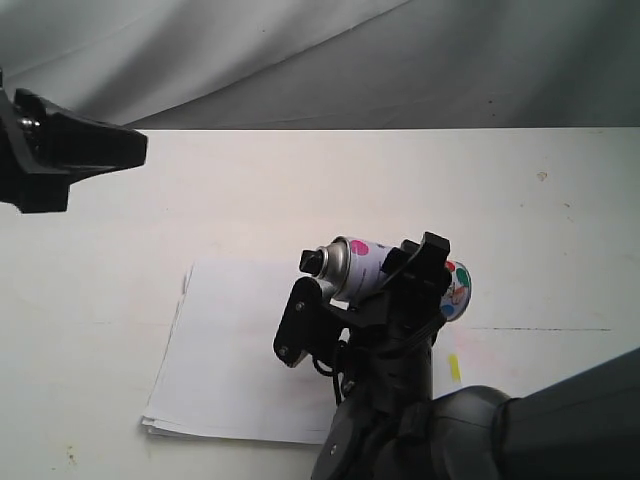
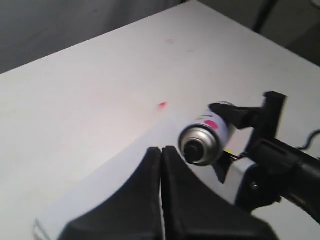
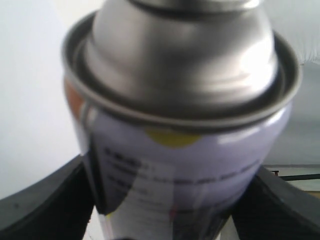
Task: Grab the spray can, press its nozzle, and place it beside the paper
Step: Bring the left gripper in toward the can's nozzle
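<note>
My right gripper [image 1: 405, 270] is shut on the spray can [image 1: 362, 262] and holds it lying sideways in the air above the paper [image 1: 235, 350]. Its black nozzle [image 1: 311, 261] points left. In the right wrist view the can [image 3: 180, 145] fills the picture between the two black fingers [image 3: 45, 200]. My left gripper [image 1: 125, 148] hangs at the far left, well away from the can, with its fingers pressed together. In the left wrist view that gripper [image 2: 161, 150] is shut and empty, and the nozzle [image 2: 192, 149] faces it just beyond the tips.
The white table [image 1: 300, 180] runs back to a grey cloth backdrop [image 1: 320, 60]. A small yellow tab [image 1: 454, 366] lies at the paper's right edge. A small red mark [image 2: 162, 104] shows on the table in the left wrist view.
</note>
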### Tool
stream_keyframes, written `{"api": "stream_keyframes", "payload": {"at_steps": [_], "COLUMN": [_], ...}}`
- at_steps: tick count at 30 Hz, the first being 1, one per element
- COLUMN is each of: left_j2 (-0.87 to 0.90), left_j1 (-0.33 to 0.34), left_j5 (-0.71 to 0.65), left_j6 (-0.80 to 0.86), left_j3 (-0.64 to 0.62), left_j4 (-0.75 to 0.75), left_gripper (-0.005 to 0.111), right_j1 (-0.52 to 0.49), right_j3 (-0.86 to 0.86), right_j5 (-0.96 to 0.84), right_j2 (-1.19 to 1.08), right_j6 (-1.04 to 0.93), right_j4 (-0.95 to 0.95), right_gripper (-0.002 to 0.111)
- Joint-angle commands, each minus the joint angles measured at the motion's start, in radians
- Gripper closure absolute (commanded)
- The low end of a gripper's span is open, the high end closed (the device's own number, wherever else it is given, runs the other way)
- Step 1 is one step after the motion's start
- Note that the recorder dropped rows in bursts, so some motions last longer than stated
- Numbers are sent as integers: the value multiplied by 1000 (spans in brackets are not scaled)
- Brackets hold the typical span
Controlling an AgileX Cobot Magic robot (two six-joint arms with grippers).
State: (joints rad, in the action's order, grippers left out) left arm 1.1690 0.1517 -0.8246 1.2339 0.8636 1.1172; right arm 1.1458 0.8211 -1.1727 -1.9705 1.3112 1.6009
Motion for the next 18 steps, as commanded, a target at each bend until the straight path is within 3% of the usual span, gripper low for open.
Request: {"api": "stream_keyframes", "payload": {"at_steps": [1, 4, 13, 18], "left_j2": [129, 212, 437, 530], "left_j1": [105, 144, 145, 136], "left_j5": [-303, -396, -396, -396], "left_j6": [351, 468, 688, 713], "left_j3": [12, -23, -104, -104], "left_j4": [216, 299, 394, 409], "left_gripper": [107, 107, 107, 107], "right_j1": [3, 3, 3, 3], "right_j3": [6, 6, 6, 6], "right_j5": [-48, -48, -48, -48], "right_j2": [10, 10, 10, 10], "right_j6": [-6, -6, -6, -6], "right_j4": [38, 38, 44, 44], "right_gripper": [108, 108, 108, 108]}}
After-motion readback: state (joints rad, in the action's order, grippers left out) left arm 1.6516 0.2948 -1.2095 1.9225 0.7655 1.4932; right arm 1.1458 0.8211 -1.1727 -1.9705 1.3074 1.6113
